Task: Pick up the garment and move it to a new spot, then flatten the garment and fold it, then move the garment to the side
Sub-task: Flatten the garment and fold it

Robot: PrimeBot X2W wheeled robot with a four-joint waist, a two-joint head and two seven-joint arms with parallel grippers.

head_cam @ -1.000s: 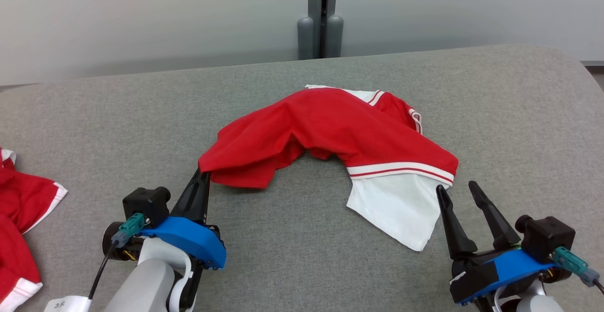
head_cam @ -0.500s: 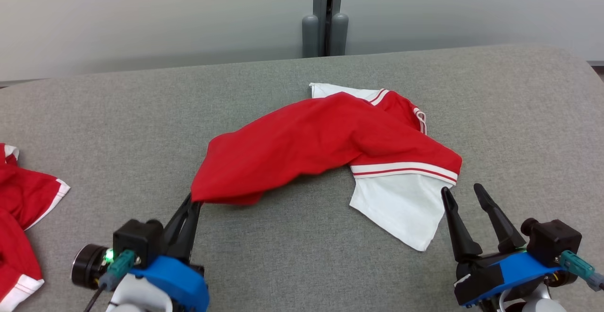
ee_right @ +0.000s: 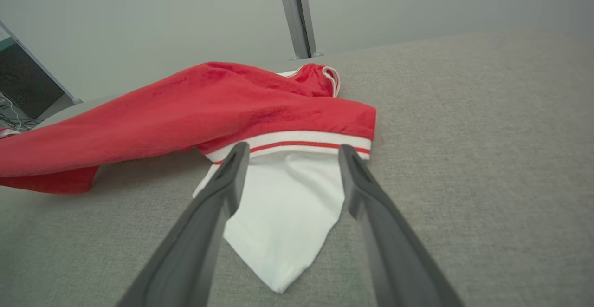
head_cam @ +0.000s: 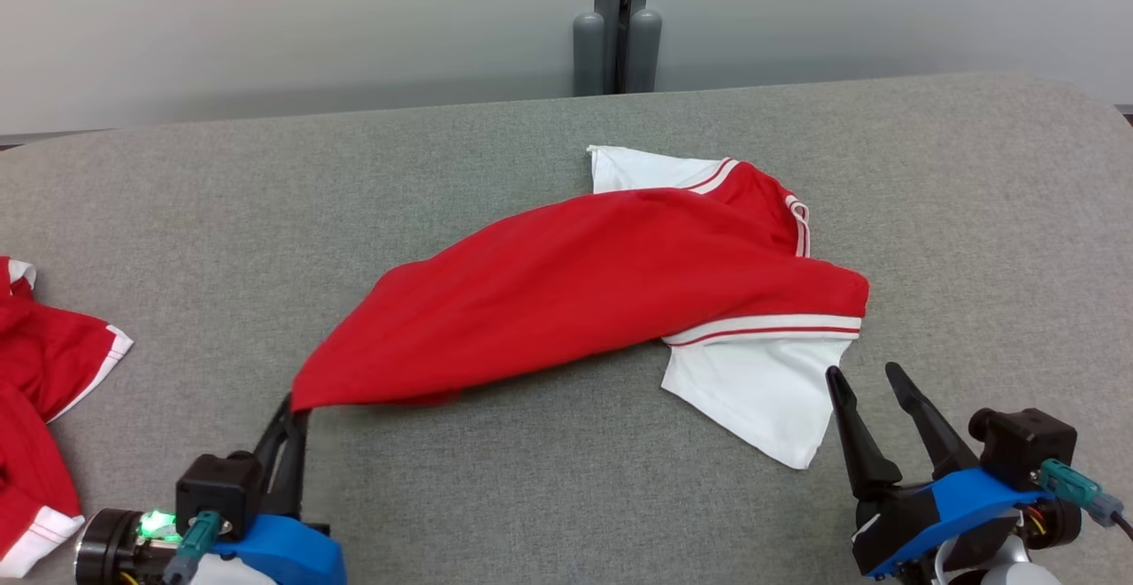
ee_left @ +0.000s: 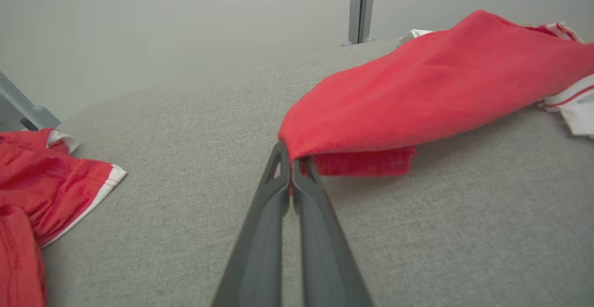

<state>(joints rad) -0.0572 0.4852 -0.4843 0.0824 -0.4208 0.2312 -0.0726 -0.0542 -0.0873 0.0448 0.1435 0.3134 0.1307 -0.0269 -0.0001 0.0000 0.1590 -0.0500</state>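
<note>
The garment (head_cam: 602,293) lies near the middle of the grey table (head_cam: 531,496). Its red body is stretched in one long ridge from the far right down to the near left, where the corner hangs off the surface. Its white sleeve (head_cam: 752,390) lies flat at the near right.

The left gripper (head_cam: 292,406) has its fingers pressed together on that near-left red corner. The right gripper (head_cam: 861,371) sits just beside the sleeve's near-right edge with its fingers apart and nothing between them.

We judge this to be the flattening step. To do it well we should draw the held corner low and outward, not upward, so the cloth spreads instead of bunching. The left wrist view shows a red layer doubled under the corner, which needs to come free.

We would want the right gripper to take the hem by the sleeve. Otherwise the whole piece may simply slide left towards the second red garment (head_cam: 44,390) at the left edge.
</note>
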